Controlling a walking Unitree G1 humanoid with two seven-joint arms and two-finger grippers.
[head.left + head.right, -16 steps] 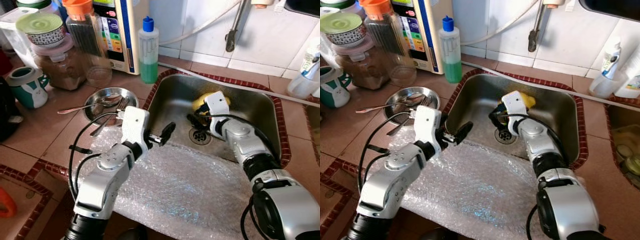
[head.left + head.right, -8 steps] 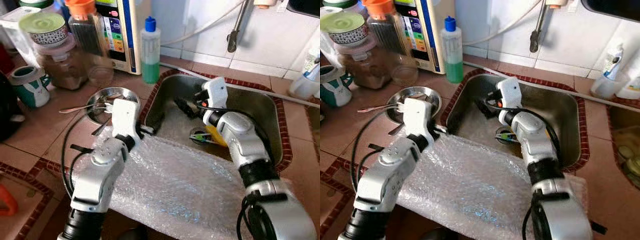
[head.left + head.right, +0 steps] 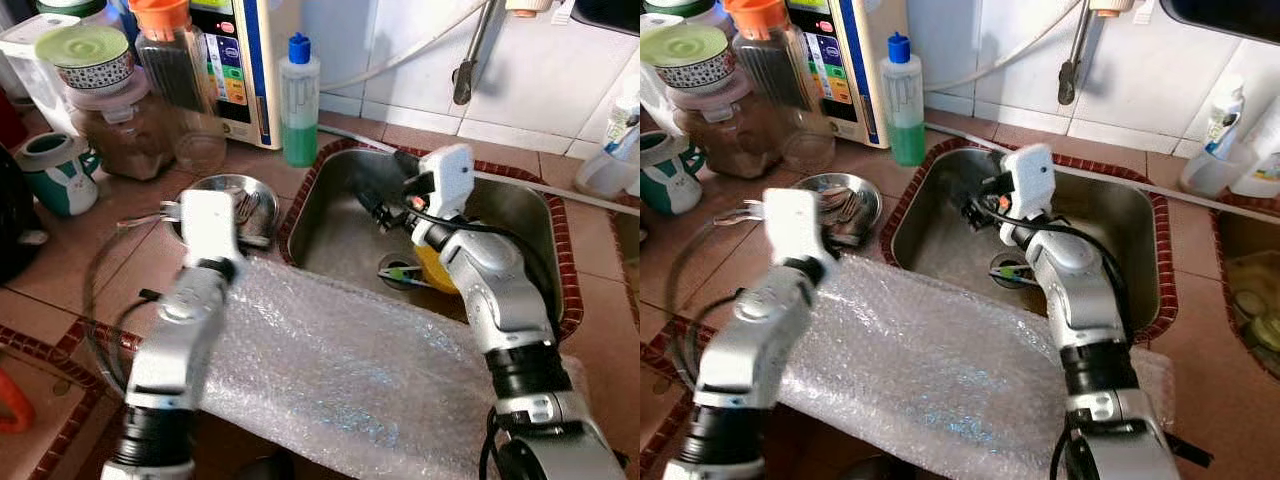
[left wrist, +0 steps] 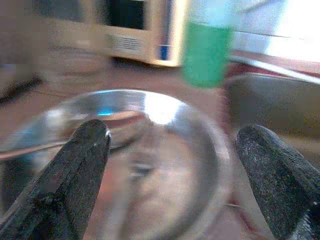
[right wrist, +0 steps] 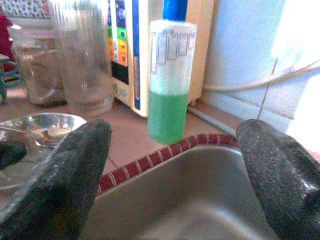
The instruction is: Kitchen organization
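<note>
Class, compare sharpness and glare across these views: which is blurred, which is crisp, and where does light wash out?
Left wrist view: motion-blurred, with glare on the steel bowl. Right wrist view: the green soap bottle is crisp, the wall behind overexposed. Left eye view: the left arm is smeared, and the bubble wrap shows sheen.

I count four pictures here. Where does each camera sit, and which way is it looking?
Left eye view: on the head, looking down at the sink and counter; both silver arms show.
Right eye view: beside it, same scene, slightly shifted.
Left wrist view: on the left arm, looking along its open black fingers at the steel bowl.
Right wrist view: on the right arm, looking past its open fingers over the sink rim.
Both wrist views share the green soap bottle and the bowl.
</note>
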